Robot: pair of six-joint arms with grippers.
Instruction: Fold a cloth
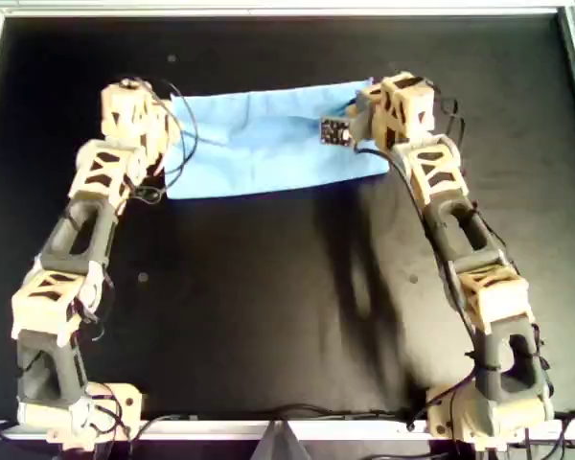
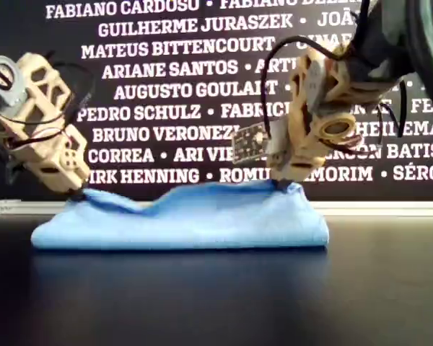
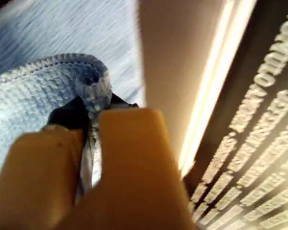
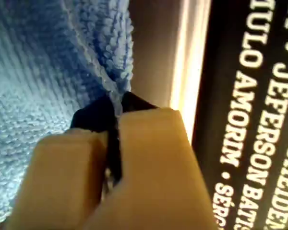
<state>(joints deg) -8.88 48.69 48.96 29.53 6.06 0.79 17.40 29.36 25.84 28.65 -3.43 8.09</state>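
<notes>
The light-blue cloth [image 1: 268, 144] lies as a folded band across the far part of the black table, seen from the side in the exterior view [image 2: 187, 220]. My left gripper [image 1: 171, 129] is at the band's end on the overhead view's left, and in the left wrist view the gripper [image 3: 91, 124] is shut on a hemmed edge of the cloth [image 3: 48, 91]. My right gripper [image 1: 361, 103] is at the far corner on the overhead view's right. Its jaws [image 4: 116, 108] are shut on a pinched fold of the cloth [image 4: 38, 72]. In the exterior view both pinched edges [image 2: 83, 191] [image 2: 285, 182] are raised slightly above the band.
The black table [image 1: 287, 307] has a metal frame [image 1: 268, 10] along its far edge. Just behind the cloth stands a dark wall with white names [image 2: 202, 72]. A small circuit board [image 1: 335, 131] hangs off the right wrist over the cloth.
</notes>
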